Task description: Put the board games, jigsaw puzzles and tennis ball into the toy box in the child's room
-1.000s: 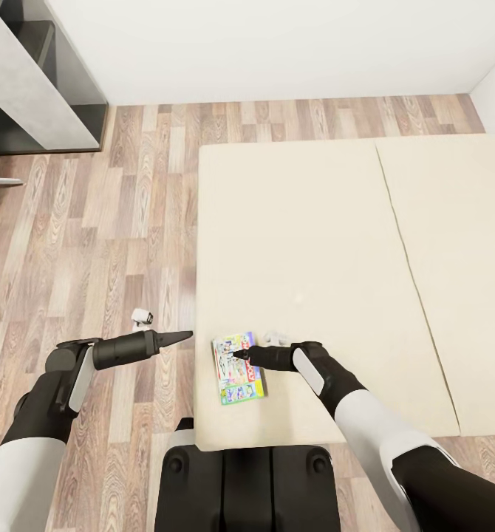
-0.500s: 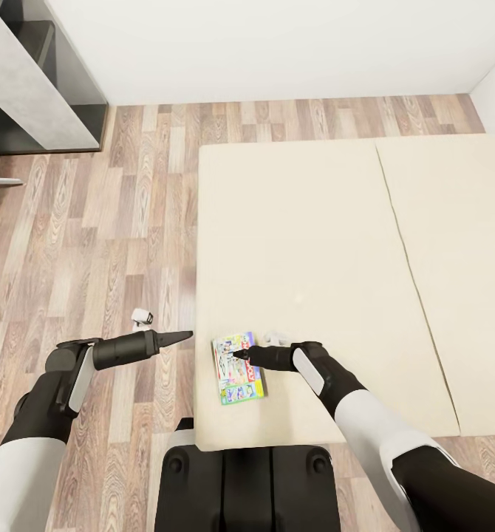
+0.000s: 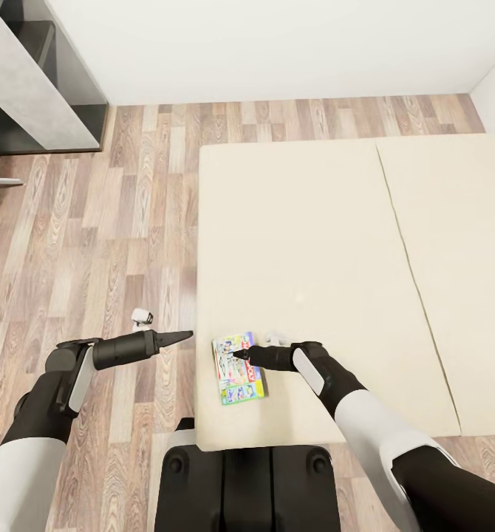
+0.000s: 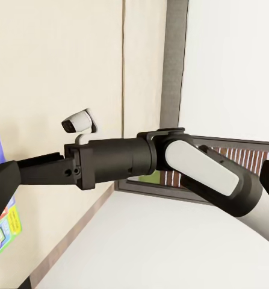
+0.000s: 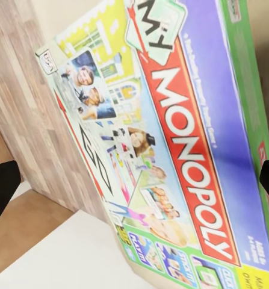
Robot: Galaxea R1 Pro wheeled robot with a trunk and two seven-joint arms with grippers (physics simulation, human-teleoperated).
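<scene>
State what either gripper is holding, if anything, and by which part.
Nothing is visibly held. The right gripper sits over the board game on the bed, fingers apart; the left gripper is empty.

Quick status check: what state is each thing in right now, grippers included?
Monopoly board game: flat on the bed, near its corner, not lifted.
Right gripper: over the game, fingers spread to either side.
Left gripper: empty, over the floor beside the bed.

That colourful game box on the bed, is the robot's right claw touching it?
Cannot tell. In the head view the right claw overlaps the board game lying on the bed, with no gap visible; the right wrist view shows the fingertips at the picture's edges, contact unclear.
</scene>
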